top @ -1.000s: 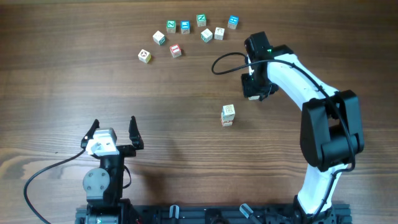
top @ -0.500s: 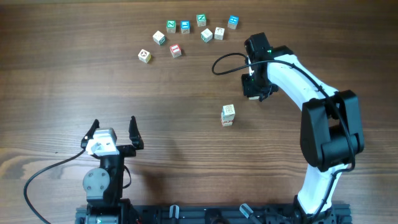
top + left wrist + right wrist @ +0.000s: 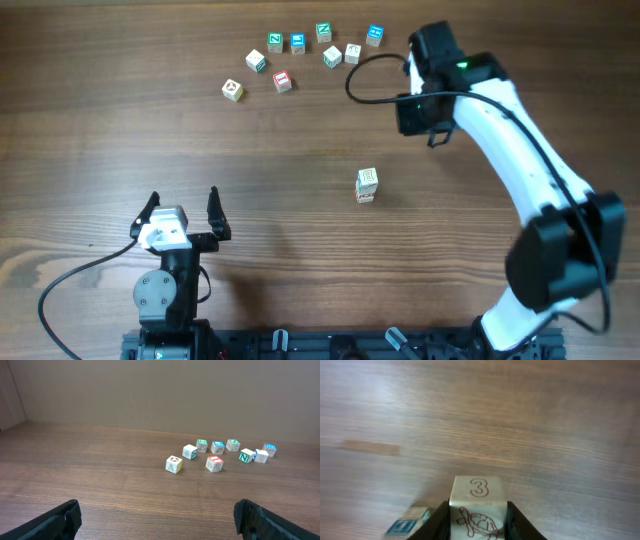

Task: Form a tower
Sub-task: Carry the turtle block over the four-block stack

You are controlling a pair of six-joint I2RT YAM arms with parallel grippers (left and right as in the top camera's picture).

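Observation:
The tower (image 3: 367, 185) stands mid-table as a narrow stack of pale letter cubes with a white top and red print lower down. My right gripper (image 3: 420, 116) hovers behind and to the right of it. The right wrist view shows this gripper (image 3: 478, 521) shut on a pale cube (image 3: 478, 505) printed with a red 3 and a turtle, held above the bare wood. From overhead that cube is hidden under the gripper. My left gripper (image 3: 181, 208) rests open near the front left, and its fingers (image 3: 60, 519) hold nothing.
Several loose cubes (image 3: 298, 42) with green, blue and red faces lie scattered at the far side, from a yellow-edged one (image 3: 232, 90) to a blue one (image 3: 374, 36). A blue-faced cube (image 3: 406, 524) in the tower stands just left of my right fingers. A black cable (image 3: 365, 95) loops beside the right wrist.
My right arm has risen, with the cube between its fingers. The left arm has stayed still.

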